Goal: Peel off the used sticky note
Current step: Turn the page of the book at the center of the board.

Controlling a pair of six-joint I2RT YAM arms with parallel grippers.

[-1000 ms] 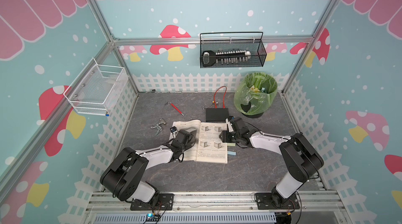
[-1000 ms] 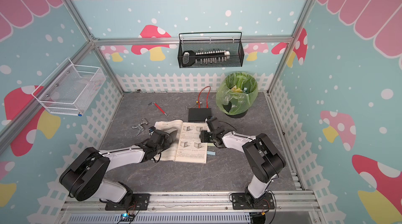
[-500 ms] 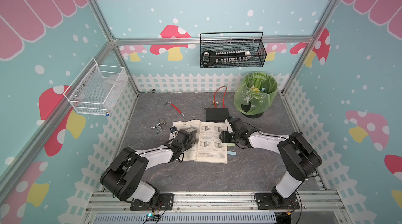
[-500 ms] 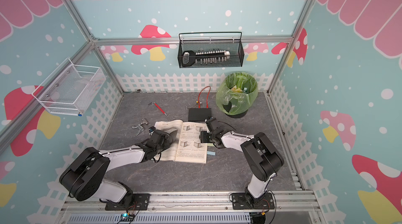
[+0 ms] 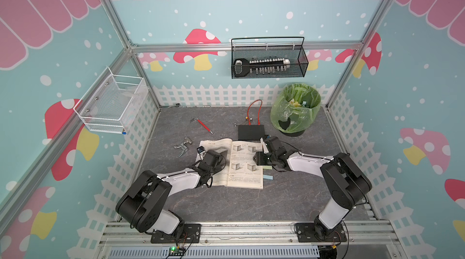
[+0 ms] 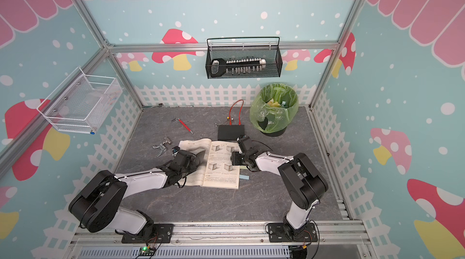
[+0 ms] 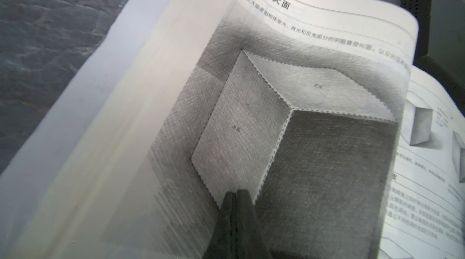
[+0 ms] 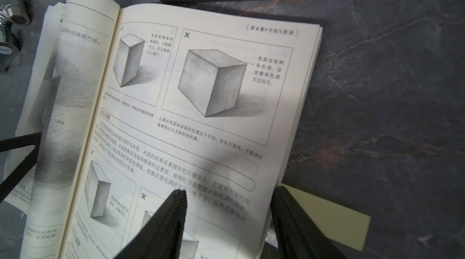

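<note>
Left fingers (image 7: 236, 220), pressed together, rest on the book (image 7: 327, 144) page headed "4.5 三大面". Right fingers (image 8: 173, 220) stand apart, straddling the page edge where the pale yellow sticky note (image 8: 327, 220) protrudes onto the desk (image 8: 402, 94).

Book (image 8: 201, 94) pages: matt printed paper, smooth. Sticky note (image 8: 334, 222): pale matt paper. Table top (image 8: 377, 94): dark, stone-veined, matt. Tap fitting (image 8: 12, 13): bright polished metal. Right gripper (image 8: 229, 192) fingers (image 8: 173, 217): black, finely ribbed, matt. Bin liner (image 5: 294, 114): thin glossy green plastic film.
</note>
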